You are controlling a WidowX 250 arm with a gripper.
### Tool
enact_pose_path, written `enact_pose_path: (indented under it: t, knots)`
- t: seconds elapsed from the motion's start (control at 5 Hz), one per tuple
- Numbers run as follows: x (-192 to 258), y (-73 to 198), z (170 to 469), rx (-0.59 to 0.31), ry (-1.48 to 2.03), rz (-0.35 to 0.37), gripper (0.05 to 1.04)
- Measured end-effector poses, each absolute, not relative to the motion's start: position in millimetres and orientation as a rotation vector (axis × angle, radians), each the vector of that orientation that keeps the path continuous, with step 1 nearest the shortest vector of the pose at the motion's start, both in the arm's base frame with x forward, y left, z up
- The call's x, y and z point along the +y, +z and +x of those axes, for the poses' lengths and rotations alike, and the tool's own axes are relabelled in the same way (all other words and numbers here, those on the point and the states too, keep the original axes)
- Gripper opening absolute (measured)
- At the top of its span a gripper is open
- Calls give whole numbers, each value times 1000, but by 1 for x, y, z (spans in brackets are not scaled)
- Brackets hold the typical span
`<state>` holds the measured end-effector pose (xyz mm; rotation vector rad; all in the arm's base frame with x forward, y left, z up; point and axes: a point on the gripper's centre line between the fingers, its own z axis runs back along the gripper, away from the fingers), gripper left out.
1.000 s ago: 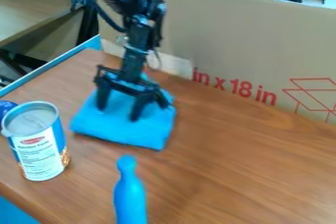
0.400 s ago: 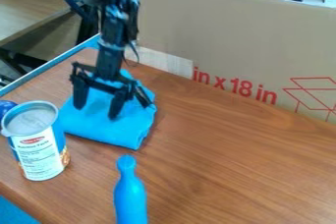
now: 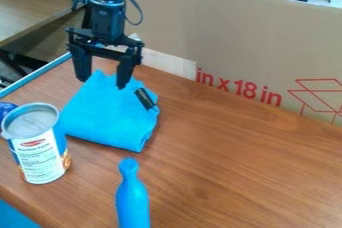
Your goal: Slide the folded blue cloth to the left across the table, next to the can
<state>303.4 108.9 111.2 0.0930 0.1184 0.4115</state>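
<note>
The gripper (image 3: 103,83) hangs open at the upper left, its two fingers well apart with nothing between them. It is over the back edge of a folded blue cloth (image 3: 107,114) lying on the wooden table. On the cloth's right part rests a small black object (image 3: 144,99), just right of and below the gripper's right finger. A can (image 3: 41,154) with a white and blue label stands upright to the left front of the cloth. In front of the cloth is a blue bottle-shaped object (image 3: 132,197).
A cardboard panel (image 3: 247,47) with red print walls off the back of the table (image 3: 247,172). Behind the can, at the left edge, a dark blue round object (image 3: 6,108) partly shows. A blue rim (image 3: 33,76) runs along the table's left side.
The gripper moved left and then up, away from the cloth. The cloth shifted left a little, and the black object on it moved with it.
</note>
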Motion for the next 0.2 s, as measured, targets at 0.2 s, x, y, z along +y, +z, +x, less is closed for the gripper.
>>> enact_pose_path:
  t: [0.2]
  knots:
    - [90,114,301,156,337,72,1001]
